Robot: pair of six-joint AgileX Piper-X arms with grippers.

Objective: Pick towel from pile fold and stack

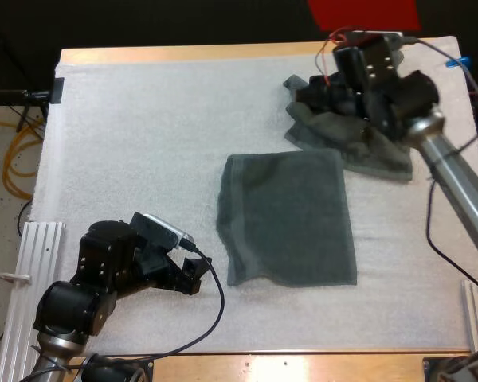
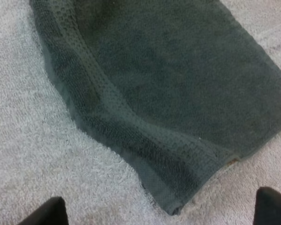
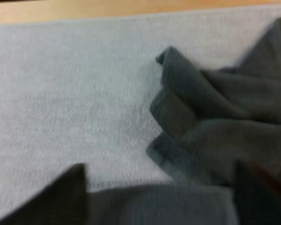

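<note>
A dark grey-green towel [image 1: 287, 219] lies spread flat in the middle of the white mat, its hemmed corner [image 2: 178, 201] just ahead of my left gripper. My left gripper [image 1: 193, 274] [image 2: 159, 216] is raised above the mat to the towel's near left, open, with bare mat below its fingers [image 2: 47, 213]. A crumpled pile of towels [image 1: 358, 147] [image 3: 215, 126] sits at the far right. My right gripper [image 1: 315, 95] [image 3: 159, 197] is raised above the pile's far left edge, open, its fingers [image 3: 72, 187] standing apart with a fold of fabric below them.
White mat [image 1: 143, 143] covers most of the wooden table; its left half is bare. A ribbed metal rail [image 1: 32, 263] runs along the mat's near left side. The table's far edge [image 3: 84, 9] lies just beyond the pile.
</note>
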